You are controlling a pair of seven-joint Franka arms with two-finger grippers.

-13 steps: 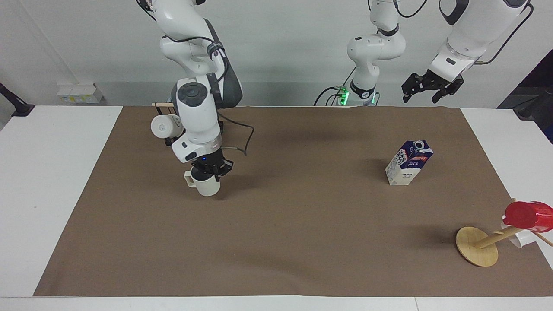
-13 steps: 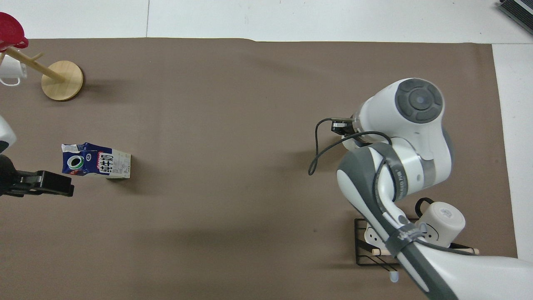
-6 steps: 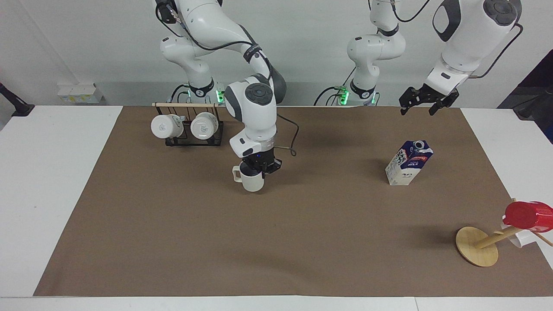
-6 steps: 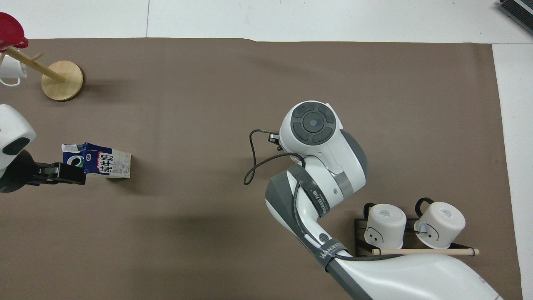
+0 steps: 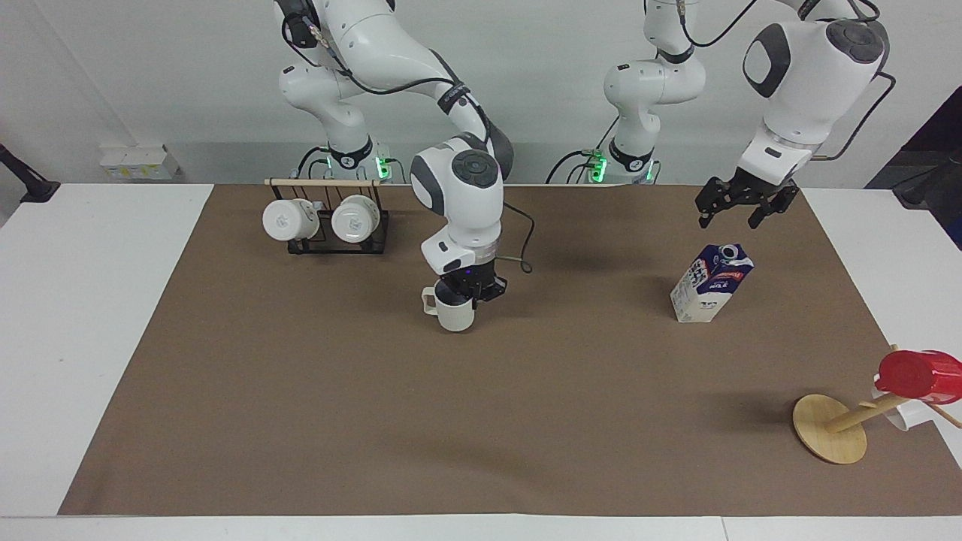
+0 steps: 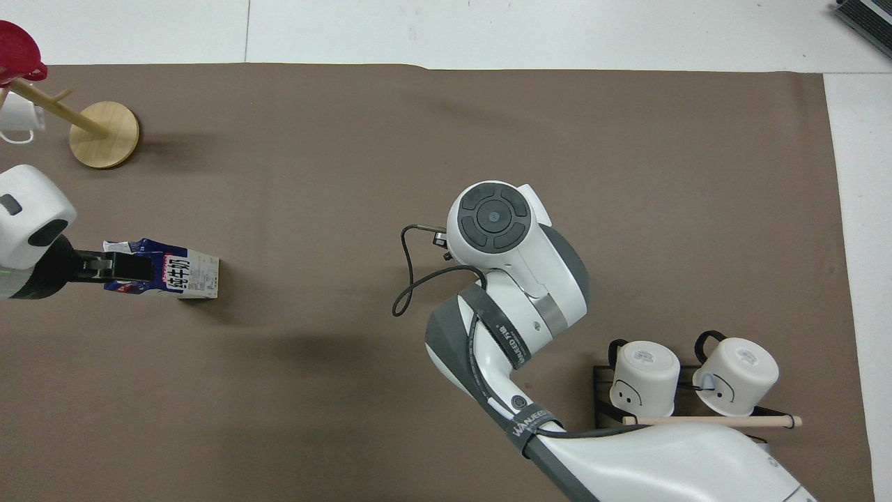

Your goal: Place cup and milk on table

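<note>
Jaws, right gripper: closed on the rim of the cup, which sits upright near the middle of the bench, on the brown sheet, handle turned toward the right arm's end. Whether the cup base touches the sheet or hangs just off it cannot be told. In the overhead view the cup and this gripper are fully hidden under the right arm's wrist housing.

Jaws, left gripper: spread wide, holding nothing, hanging in the air above the milk. The overhead view shows this gripper covering the carton's gable and cap; only the printed side panel of the milk stays visible there.

The milk stands on the sheet toward the left arm's end of the bench, upright; cap visible in the facing view.

A rack with two white mugs hanging on their sides sits near the robots' edge, toward the right arm's end. A wooden stand sits upright near the corner at the left arm's end, farthest from the robots, carrying a red cup; a white mug beneath it is mostly hidden, and cut off at the frame edge in the overhead view.
</note>
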